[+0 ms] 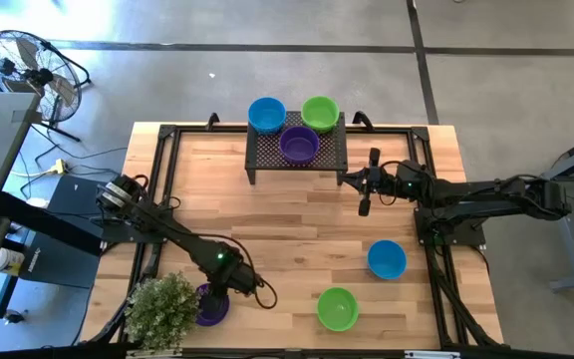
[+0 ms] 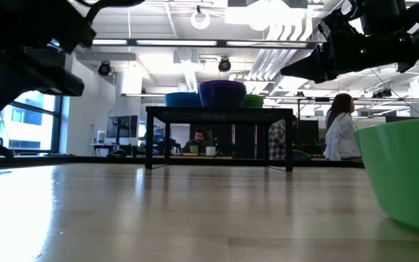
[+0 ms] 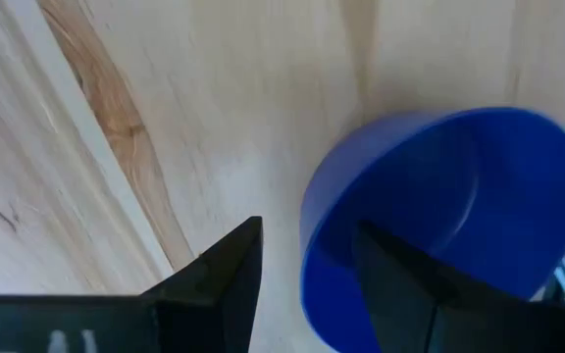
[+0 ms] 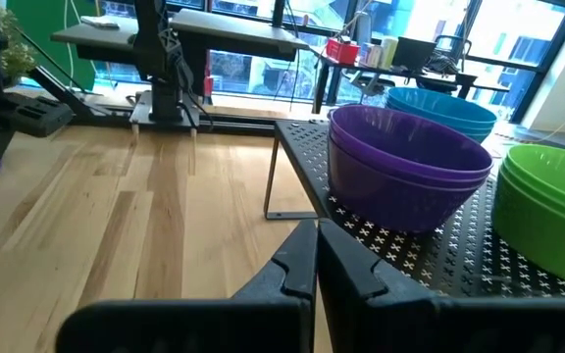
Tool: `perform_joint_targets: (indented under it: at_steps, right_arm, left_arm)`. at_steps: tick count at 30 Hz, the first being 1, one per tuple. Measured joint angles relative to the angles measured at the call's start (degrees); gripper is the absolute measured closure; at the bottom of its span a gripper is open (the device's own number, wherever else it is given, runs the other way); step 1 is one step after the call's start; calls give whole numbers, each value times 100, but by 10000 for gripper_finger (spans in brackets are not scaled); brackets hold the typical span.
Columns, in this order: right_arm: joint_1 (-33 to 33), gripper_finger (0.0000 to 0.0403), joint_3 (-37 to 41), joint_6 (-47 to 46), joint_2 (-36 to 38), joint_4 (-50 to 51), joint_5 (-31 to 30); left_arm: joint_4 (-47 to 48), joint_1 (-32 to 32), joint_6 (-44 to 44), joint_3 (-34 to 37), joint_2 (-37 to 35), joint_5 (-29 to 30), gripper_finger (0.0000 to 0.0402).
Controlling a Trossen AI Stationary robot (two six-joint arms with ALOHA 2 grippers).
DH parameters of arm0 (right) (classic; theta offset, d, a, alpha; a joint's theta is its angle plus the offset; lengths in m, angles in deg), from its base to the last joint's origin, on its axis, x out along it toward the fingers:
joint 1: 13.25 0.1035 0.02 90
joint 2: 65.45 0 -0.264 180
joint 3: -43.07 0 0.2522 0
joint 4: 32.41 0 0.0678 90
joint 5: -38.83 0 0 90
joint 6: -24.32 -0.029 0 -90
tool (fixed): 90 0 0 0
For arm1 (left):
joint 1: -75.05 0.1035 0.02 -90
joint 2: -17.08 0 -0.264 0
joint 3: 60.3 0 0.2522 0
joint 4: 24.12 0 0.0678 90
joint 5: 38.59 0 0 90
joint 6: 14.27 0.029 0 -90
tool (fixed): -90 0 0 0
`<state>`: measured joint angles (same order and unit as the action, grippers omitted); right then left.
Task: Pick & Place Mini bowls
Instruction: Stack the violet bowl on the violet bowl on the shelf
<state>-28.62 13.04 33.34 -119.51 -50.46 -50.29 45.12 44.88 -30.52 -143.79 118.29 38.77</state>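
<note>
My left gripper (image 1: 211, 296) (image 3: 309, 227) is low over a purple mini bowl (image 1: 207, 305) (image 3: 439, 216) that stands on its base at the table's near left, beside a potted plant. It is open, with one finger outside the bowl's wall and one inside; wood shows between the outer finger and the wall. My right gripper (image 1: 365, 195) (image 4: 317, 263) is shut and empty, hovering just in front of the rack's right end. The black perforated rack (image 1: 297, 158) (image 4: 390, 245) carries blue (image 1: 266, 114), green (image 1: 319, 113) and stacked purple bowls (image 1: 299, 146) (image 4: 405, 172).
A blue bowl (image 1: 387, 259) and a green bowl (image 1: 338, 308) (image 2: 406, 175) stand on the table's near right. The potted plant (image 1: 162, 309) crowds the near left corner. Bare wood lies between rack and near bowls. People sit in the room beyond.
</note>
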Motion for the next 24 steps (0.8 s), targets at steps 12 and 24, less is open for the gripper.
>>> perform_joint_targets:
  at_steps: [12,24]
  right_arm:
    - [-2,403,0,21,0,24,-2]
    - [0,403,0,22,0,26,-2]
  left_arm:
    - [-44,13,247,9,201,-42,354]
    - [444,592,238,-214,32,280,395]
